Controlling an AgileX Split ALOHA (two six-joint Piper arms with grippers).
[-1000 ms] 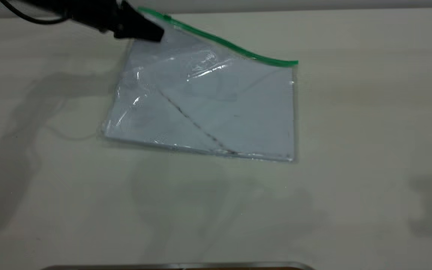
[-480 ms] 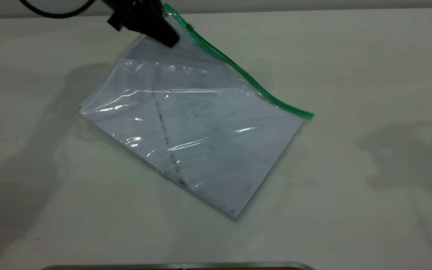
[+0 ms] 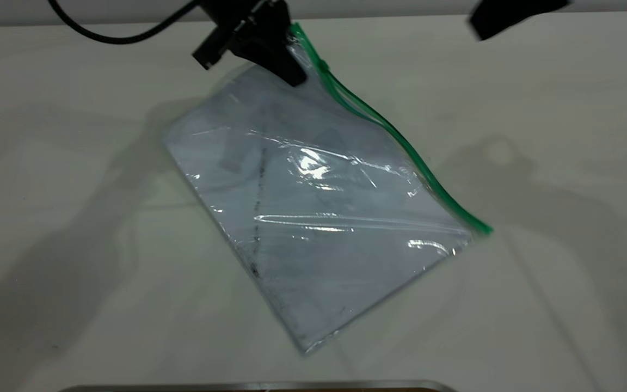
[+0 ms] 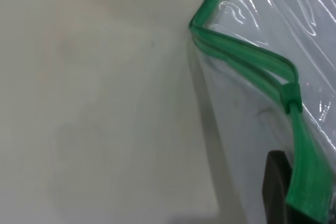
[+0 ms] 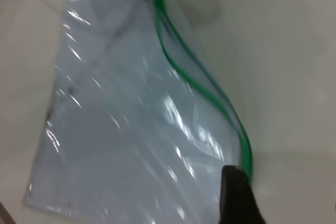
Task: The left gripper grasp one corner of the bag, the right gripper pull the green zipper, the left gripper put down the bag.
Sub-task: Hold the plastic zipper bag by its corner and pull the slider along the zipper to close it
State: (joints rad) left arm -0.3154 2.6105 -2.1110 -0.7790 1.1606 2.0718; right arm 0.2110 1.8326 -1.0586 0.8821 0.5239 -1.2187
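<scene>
My left gripper (image 3: 290, 75) is shut on one corner of the bag (image 3: 313, 218), at the top end of the green strip, and holds that corner up off the table. The clear pouch hangs slanted, with a white sheet and a dark smudge line inside; its low corner (image 3: 305, 348) is near the table's front. The green zipper (image 3: 400, 144) runs down the pouch's right edge, and its small slider tab (image 3: 323, 65) (image 4: 290, 94) sits just past my left finger (image 4: 276, 190). My right gripper (image 3: 509, 16) hovers at the upper right, apart from the bag. In the right wrist view the zipper (image 5: 210, 90) stretches away.
The white table (image 3: 564, 163) spreads around the bag on all sides. A grey metallic edge (image 3: 259, 386) lies along the front border. The left arm's black cable (image 3: 117, 38) loops at the back left.
My left gripper has moved to the right with the corner. The bag has swung round, its free end turning toward the front. My right gripper has come into view at the upper right.
</scene>
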